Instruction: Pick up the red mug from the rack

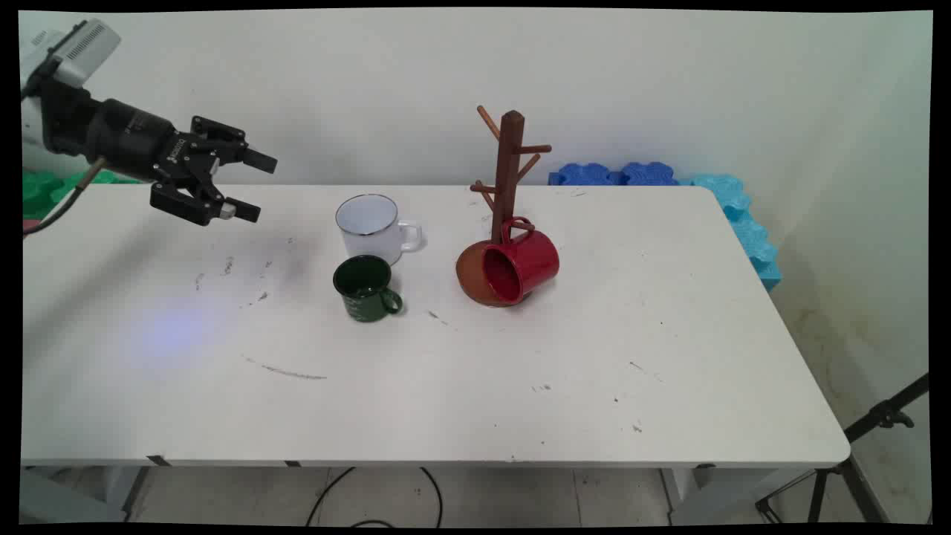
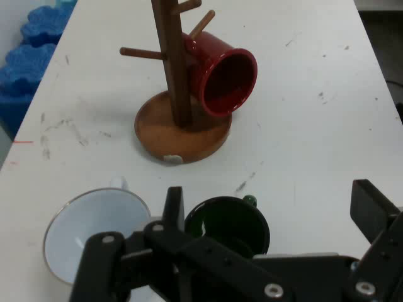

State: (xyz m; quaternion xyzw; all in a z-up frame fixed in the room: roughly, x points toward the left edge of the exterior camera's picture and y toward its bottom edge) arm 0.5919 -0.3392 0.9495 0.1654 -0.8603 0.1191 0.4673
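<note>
Hovering with fingers spread and empty, hand (image 1: 241, 186) up left of the surface (image 1: 669, 357), nearest the green mug (image 1: 364, 288) standing upright before the white mug (image 1: 370, 225), likely light, rigid, slick enamel, best taken by rim or handle.

Three enamel mugs are on the white table (image 1: 669, 334): one white metal mug with a dark rim (image 1: 369, 227), one small dark green mug (image 1: 365, 288), and one glossy red mug hanging by its handle on a peg of the mug tree. There is one brown wooden mug tree with a round base and several pegs (image 1: 510, 174). One black two-finger gripper (image 1: 252, 186) is in view, and behind the table lie several blue foam mats (image 1: 713, 197) and a few green foam pieces (image 1: 44, 189).
</note>
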